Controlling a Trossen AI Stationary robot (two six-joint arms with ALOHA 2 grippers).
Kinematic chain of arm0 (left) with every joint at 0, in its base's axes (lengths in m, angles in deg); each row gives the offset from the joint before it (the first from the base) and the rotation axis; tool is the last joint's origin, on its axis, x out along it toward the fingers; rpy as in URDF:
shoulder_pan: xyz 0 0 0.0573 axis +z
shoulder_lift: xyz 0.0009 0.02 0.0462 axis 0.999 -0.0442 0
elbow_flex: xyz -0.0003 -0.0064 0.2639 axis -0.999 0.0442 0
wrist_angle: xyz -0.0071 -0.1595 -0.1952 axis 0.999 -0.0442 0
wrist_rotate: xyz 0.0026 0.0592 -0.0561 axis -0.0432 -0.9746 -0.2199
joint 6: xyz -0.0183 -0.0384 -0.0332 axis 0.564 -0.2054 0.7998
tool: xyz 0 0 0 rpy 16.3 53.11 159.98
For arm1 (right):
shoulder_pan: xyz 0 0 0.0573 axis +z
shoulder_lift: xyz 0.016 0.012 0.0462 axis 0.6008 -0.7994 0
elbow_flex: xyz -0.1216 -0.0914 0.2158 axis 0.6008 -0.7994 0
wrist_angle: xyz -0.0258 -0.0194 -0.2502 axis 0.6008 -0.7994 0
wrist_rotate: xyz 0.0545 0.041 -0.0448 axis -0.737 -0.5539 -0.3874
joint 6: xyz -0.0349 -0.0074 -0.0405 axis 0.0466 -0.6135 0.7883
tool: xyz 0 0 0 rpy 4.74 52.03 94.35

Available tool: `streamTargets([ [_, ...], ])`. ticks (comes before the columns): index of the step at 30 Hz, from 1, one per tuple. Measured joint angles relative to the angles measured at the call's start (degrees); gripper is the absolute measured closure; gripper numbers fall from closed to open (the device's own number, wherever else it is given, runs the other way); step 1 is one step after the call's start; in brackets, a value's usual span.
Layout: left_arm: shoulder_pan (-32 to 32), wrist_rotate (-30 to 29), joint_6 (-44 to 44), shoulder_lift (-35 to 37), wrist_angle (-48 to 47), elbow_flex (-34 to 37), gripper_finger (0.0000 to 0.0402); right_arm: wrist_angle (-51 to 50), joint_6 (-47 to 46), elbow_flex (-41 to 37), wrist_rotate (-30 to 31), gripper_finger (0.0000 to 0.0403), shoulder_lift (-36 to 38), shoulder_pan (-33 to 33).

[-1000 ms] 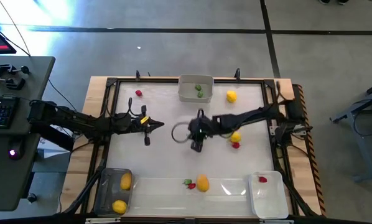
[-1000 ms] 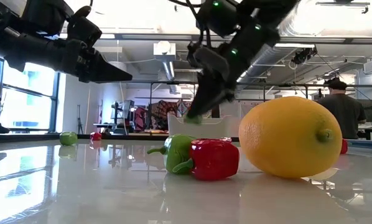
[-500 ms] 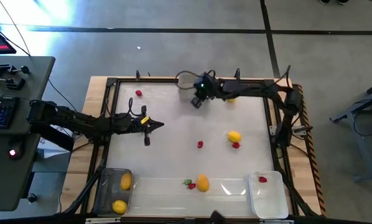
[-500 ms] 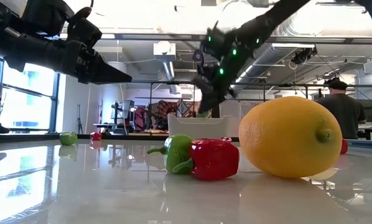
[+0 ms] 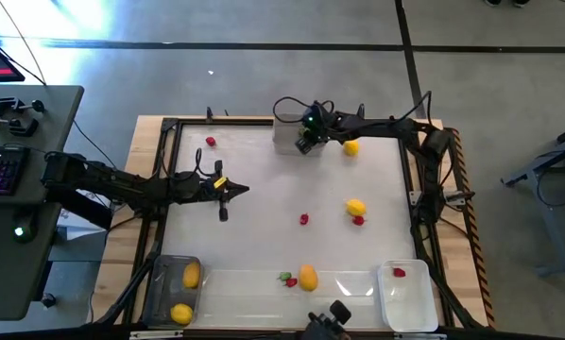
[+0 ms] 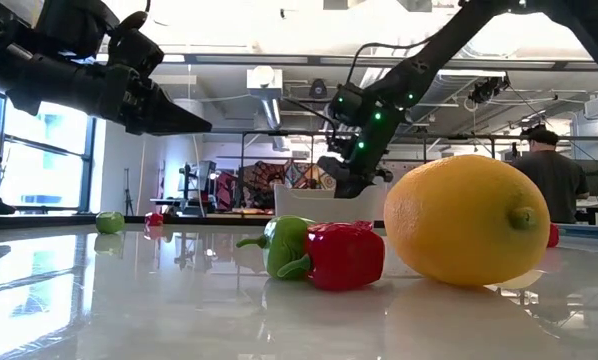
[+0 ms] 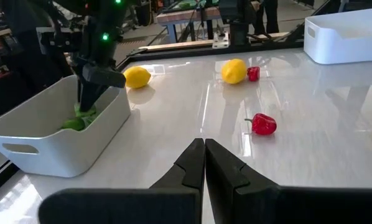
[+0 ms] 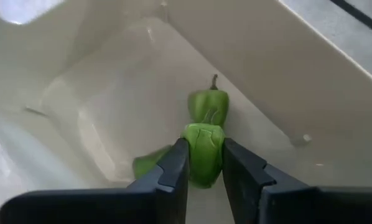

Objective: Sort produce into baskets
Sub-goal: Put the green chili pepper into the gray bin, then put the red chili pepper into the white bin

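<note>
The green pepper (image 8: 204, 152) sat pinched between my right gripper's (image 8: 204, 163) fingers, down inside the pale grey bin (image 5: 284, 140) at the table's far edge, where other green pieces (image 8: 209, 107) already lay on the bin floor. A lemon (image 5: 351, 146) rested just beside that bin. Farther out, another lemon (image 5: 356, 208) touched a red piece (image 5: 358, 221), with a second red piece (image 5: 304, 219) near mid-table. My left gripper (image 5: 241, 191) hung above the table's left side, jaws pressed together on nothing.
</note>
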Motion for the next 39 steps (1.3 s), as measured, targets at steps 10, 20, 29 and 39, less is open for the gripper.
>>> streamTargets([
  [10,0.0,0.0,-0.5,0.0,0.0,0.0,0.0401,0.1,4.0,0.0,3.4,0.023,0.9,1.7],
  [20,0.0,0.0,-0.5,0.0,0.0,0.0,0.0401,-1.5,9.1,0.0,7.9,0.0213,8.3,7.5],
  [29,0.0,0.0,-0.6,0.0,0.0,0.0,0.0402,-8.2,9.2,-0.1,8.4,0.0342,10.9,22.5],
  [39,0.0,0.0,-0.6,0.0,0.2,0.0,0.0401,-8.2,1.7,-2.8,7.9,0.0383,10.9,40.2],
])
